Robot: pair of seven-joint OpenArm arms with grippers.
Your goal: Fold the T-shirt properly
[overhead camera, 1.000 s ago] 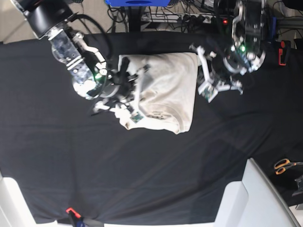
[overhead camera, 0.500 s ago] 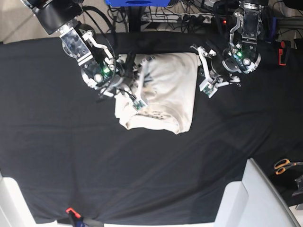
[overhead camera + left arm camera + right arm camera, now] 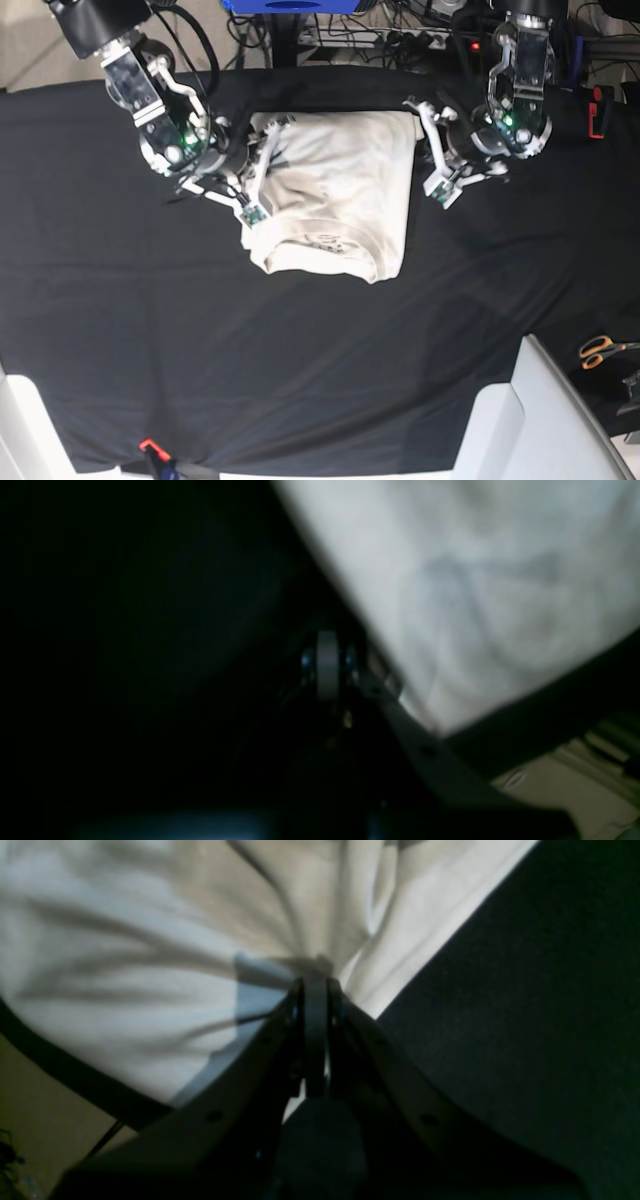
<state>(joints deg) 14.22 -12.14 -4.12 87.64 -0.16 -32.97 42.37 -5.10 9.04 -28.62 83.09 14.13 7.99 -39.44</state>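
Note:
The cream T-shirt [image 3: 345, 190] lies folded into a rough rectangle on the black table cloth [image 3: 300, 350], up the middle of the base view. My right gripper [image 3: 270, 150] sits on the shirt's left edge. In the right wrist view its jaws are shut at the tips [image 3: 315, 982], and they rest on the T-shirt [image 3: 150, 965] without pinching it. My left gripper [image 3: 432, 145] hangs just off the shirt's right edge. It is shut [image 3: 327, 647] over the black cloth with nothing in it, and the T-shirt [image 3: 475, 580] lies beside it.
Orange-handled scissors [image 3: 600, 350] lie at the right edge. A white bin [image 3: 545, 420] stands at the front right. A small red-tipped tool [image 3: 150, 446] sits at the front edge. Cables and a blue frame [image 3: 290, 6] run behind the table.
My right gripper slid left and down from the left part of the shirt to its left edge, still shut. The left arm barely shifted beside the right edge.

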